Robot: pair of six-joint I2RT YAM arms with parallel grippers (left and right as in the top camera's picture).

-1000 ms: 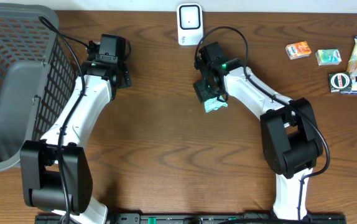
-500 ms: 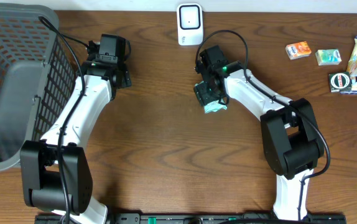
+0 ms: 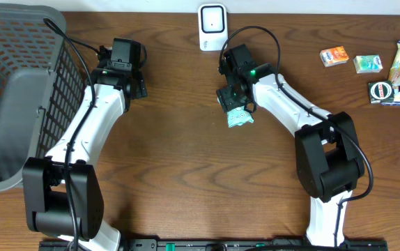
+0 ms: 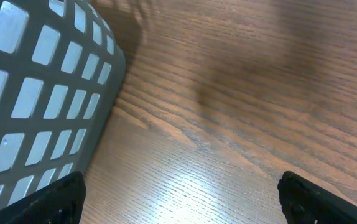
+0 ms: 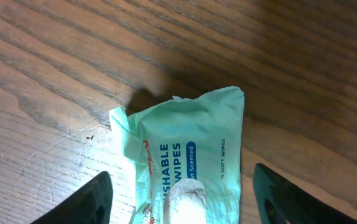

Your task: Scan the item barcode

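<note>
— So, where is the item I am meant to scan?

— I see the wipes packet lying flat on the brown wooden bench, near the middle and a little towards the back. It is pale green, with blue print that includes the word "wipes". In my right wrist view it fills the lower middle, with a white flap at its near end.

— And the right gripper?

— My right gripper stands over the packet with its fingers spread, one on each side. A thin gap shows between each finger and the wrapper, so it pinches nothing.

— Where is the scanner?

— The white scanner stands at the back edge of the bench, beyond the packet and apart from it.

— What about the other arm?

— My left gripper is spread wide and holds nothing. Only its two dark fingertips show, at the bottom corners of its wrist view, one above bare wood and one over the edge of a grey mesh basket. The basket sits near it at the left end of the bench.

— Anything else?

— A few small snack packs lie at the far right end, well apart from both arms.
</note>
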